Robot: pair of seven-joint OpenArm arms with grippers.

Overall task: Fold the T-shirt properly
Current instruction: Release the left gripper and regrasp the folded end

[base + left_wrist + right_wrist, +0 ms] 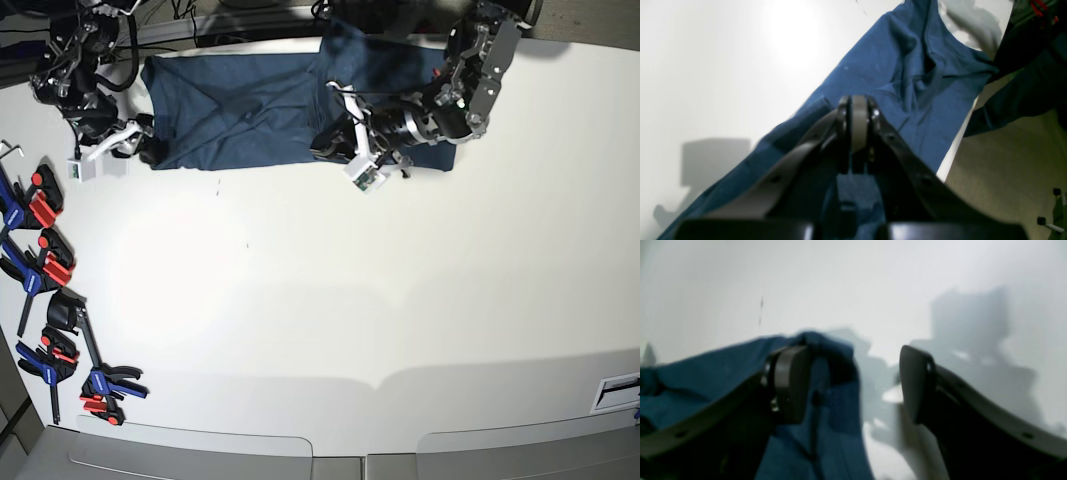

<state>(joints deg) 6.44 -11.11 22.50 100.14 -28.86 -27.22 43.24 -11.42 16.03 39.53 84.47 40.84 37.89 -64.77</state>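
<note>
Left gripper (859, 125) has its jaws pressed together, nothing visibly caught between them, hovering over the T-shirt (245, 105); right gripper (853, 383) stands wide apart at the shirt's edge, one finger (791, 383) against blue cloth. In the base view the white table (330, 300) fills the near ground, with blue-and-red clamps (45, 265) scattered along its edge from 7 to 9 o'clock. Farther off, toward 12 o'clock, the T-shirt lies at the far table edge, long axis running 9 to 3. Which end is the neck I cannot tell. Cables (190, 15) lie beyond.
</note>
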